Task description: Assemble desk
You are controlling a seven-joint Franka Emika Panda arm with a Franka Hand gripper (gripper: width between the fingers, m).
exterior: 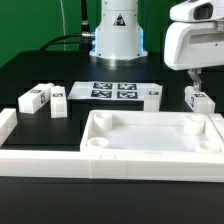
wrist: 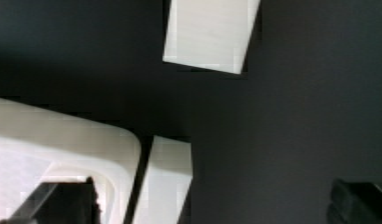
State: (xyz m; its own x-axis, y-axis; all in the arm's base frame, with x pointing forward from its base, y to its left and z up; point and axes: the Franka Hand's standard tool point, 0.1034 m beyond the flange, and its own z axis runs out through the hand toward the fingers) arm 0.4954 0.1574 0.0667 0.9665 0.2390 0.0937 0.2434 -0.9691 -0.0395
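The desk top [exterior: 150, 135], a white rimmed tray with round corner sockets, lies at the front of the table. Two white legs [exterior: 35, 98] [exterior: 57, 102] lie at the exterior view's left. A third leg [exterior: 197, 99] lies at the right, behind the tray's far corner. My gripper [exterior: 193, 80] hangs off to the side of that leg, open and holding nothing. In the wrist view the leg [wrist: 214, 35] lies ahead of the gripper [wrist: 209, 205]. One dark fingertip [wrist: 55, 205] shows over the tray's rounded corner [wrist: 46, 140]; the other sits across a dark gap.
The marker board [exterior: 118, 92] lies flat behind the tray, in front of the arm's base [exterior: 117, 40]. White border rails run along the front [exterior: 60, 160] and left [exterior: 8, 125]. A white rail strip [wrist: 165, 185] lies beside the tray's corner.
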